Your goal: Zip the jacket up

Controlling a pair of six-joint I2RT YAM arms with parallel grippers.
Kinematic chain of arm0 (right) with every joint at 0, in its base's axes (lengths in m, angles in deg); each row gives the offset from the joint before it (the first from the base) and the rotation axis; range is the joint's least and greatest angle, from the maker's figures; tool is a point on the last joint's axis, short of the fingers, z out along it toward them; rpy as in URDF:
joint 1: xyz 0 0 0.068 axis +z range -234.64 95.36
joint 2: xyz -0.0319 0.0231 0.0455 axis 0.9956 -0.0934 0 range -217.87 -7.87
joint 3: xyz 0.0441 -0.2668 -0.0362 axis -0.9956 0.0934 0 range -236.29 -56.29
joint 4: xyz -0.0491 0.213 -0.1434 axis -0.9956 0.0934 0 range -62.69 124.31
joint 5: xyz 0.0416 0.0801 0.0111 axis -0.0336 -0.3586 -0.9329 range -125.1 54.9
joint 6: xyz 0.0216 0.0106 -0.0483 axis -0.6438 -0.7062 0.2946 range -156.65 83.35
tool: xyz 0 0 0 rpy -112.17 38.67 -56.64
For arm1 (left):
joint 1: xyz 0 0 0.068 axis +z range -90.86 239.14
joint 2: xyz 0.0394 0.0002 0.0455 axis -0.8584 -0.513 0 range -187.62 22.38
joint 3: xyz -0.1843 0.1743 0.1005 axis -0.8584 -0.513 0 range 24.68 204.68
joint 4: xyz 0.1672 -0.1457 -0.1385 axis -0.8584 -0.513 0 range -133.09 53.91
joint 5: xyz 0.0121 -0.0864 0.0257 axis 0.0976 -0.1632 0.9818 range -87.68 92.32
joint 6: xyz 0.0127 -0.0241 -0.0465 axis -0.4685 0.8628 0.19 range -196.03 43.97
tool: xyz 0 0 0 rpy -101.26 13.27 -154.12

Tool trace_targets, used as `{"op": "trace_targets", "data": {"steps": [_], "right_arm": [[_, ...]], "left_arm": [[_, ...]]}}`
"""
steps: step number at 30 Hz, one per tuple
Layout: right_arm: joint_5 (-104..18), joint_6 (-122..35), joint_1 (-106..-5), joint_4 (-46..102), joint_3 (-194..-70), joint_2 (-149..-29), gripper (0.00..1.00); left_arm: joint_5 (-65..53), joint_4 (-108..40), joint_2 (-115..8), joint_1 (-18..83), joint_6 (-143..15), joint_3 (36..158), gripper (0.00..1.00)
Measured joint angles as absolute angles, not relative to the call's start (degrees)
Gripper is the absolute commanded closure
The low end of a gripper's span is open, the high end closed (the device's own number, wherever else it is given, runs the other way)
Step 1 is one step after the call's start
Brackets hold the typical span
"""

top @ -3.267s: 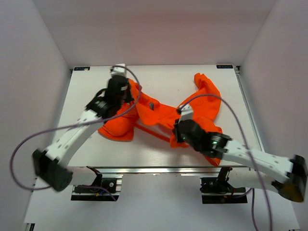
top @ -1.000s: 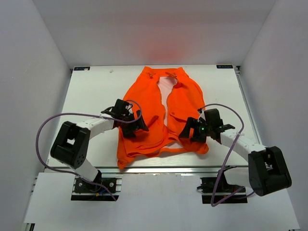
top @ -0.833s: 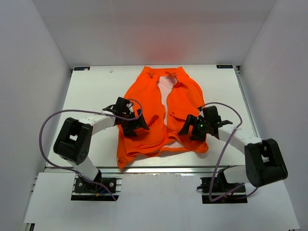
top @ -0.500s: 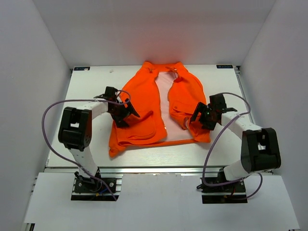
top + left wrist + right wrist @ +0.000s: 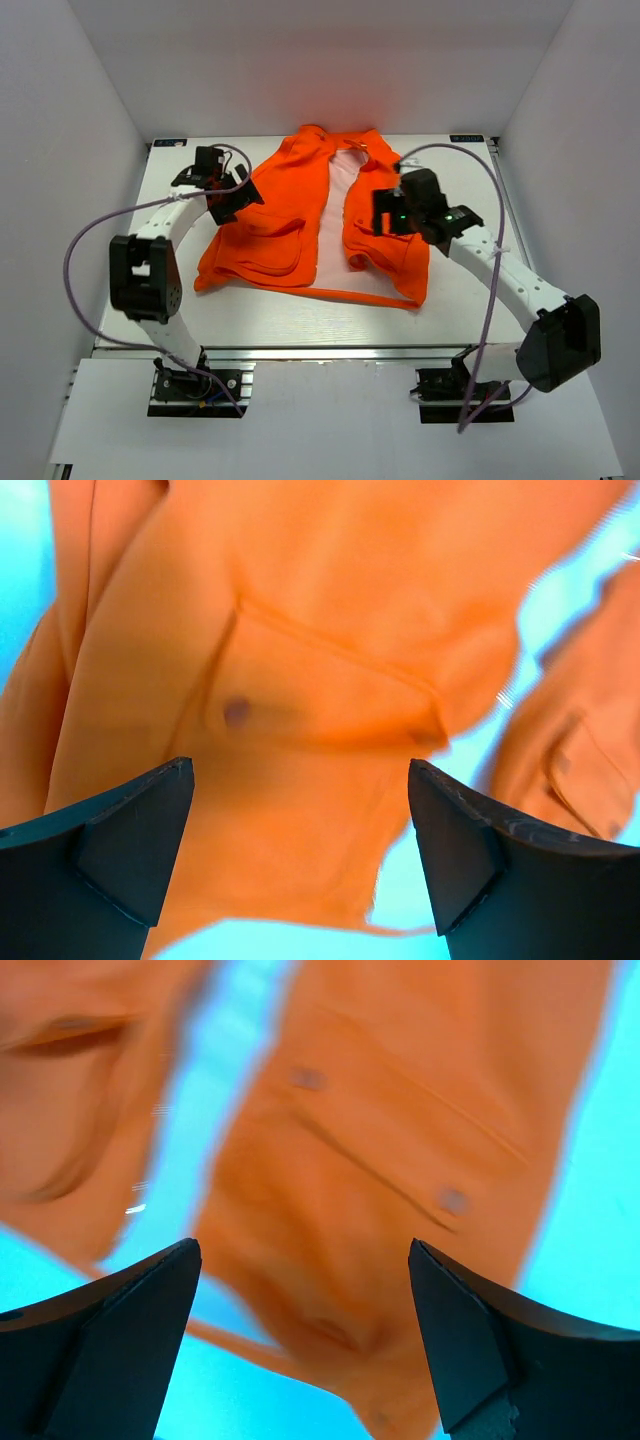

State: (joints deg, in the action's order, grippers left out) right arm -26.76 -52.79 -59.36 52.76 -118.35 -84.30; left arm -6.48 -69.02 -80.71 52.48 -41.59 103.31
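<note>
The orange jacket (image 5: 275, 225) lies front-up on the white table (image 5: 480, 200), collar at the far side. Its front stands open, with a pale gap between the two panels. My left gripper (image 5: 236, 198) hovers open over the jacket's left edge, holding nothing. In the left wrist view, the left gripper (image 5: 300, 770) looks down on the jacket (image 5: 330, 600) and a flapped pocket with a snap (image 5: 237, 712). My right gripper (image 5: 384, 212) hangs open above the right panel. The right gripper (image 5: 302, 1250) frames the jacket (image 5: 400, 1110), a flapped pocket and its snap (image 5: 452, 1200).
White walls (image 5: 80, 150) close in the table on three sides. A metal rail (image 5: 320, 352) runs along the near edge. Purple cables (image 5: 490, 230) loop off both arms. A thin orange strip (image 5: 365, 298) trails from the jacket's hem toward the near right.
Both grippers have moved toward the far side and apart, the left one out to the jacket's left edge. The jacket now lies spread wider, its front gap broader.
</note>
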Motion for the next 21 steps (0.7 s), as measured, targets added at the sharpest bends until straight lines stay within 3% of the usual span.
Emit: {"op": "trace_targets", "data": {"steps": [5,11,16,18,19,20,21], "right_arm": [[-24.9,-45.7,-44.6,54.1,-125.9,-86.7,0.11],[-19.8,-44.0,-35.7,55.9,-132.7,-100.7,0.12],[-14.5,-44.1,-33.6,59.6,-136.5,-115.5,0.26],[-10.6,-45.2,-33.6,62.3,-138.1,-119.8,0.39],[-8.5,-45.8,-33.6,63.7,-138.6,-121.1,0.64],[-6.3,-46.5,-33.6,64.9,-138.8,-121.7,0.75],[-4.4,-47.1,-33.6,65.9,-138.9,-121.8,0.98]], "left_arm": [[-6.2,-69.0,-67.1,52.0,-40.8,96.9,0.02],[-7.7,-68.7,-57.2,51.8,-39.2,88.2,0.02],[-9.7,-69.3,-52.8,51.8,-38.5,80.8,0.02],[-9.6,-69.6,-51.3,51.8,-38.3,78.8,0.02],[-9.5,-69.5,-50.5,51.8,-38.1,78.0,0.02],[-9.2,-69.7,-49.6,51.8,-38.0,77.3,0.02],[-8.9,-69.8,-48.9,51.8,-37.9,76.9,0.02]]}}
